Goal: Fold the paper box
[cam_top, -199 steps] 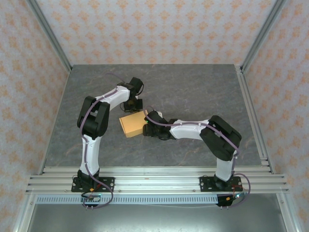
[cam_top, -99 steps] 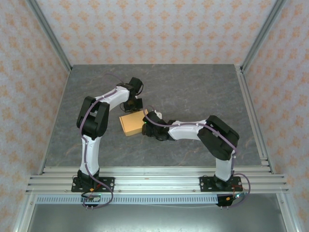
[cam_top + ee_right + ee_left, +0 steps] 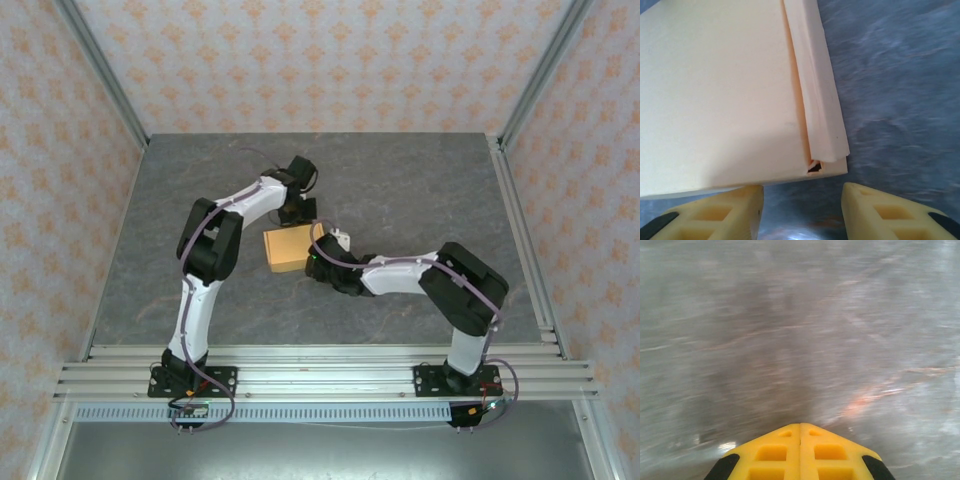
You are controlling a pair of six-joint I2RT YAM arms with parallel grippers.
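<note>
1. The box (image 3: 287,249) lies flat on the tabletop (image 3: 420,190) between the two arms, folded down to a small tan rectangle.
2. It looks like thin card. I'd judge it light and fairly stiff across the broad panel, but quick to crease or spring open along the layered edge seen from the right wrist.
3. Pushed from one side alone, it would likely skate on that smooth tabletop.
4. The right tool (image 3: 802,192) is spread, its fingers just short of the box's near corner, pinching nothing.
5. The left tool (image 3: 800,427) is pressed together, over bare tabletop just beyond the box's far edge.
6. The best hold, I'd say, is a pinch on the doubled edge rather than the flat middle.
</note>
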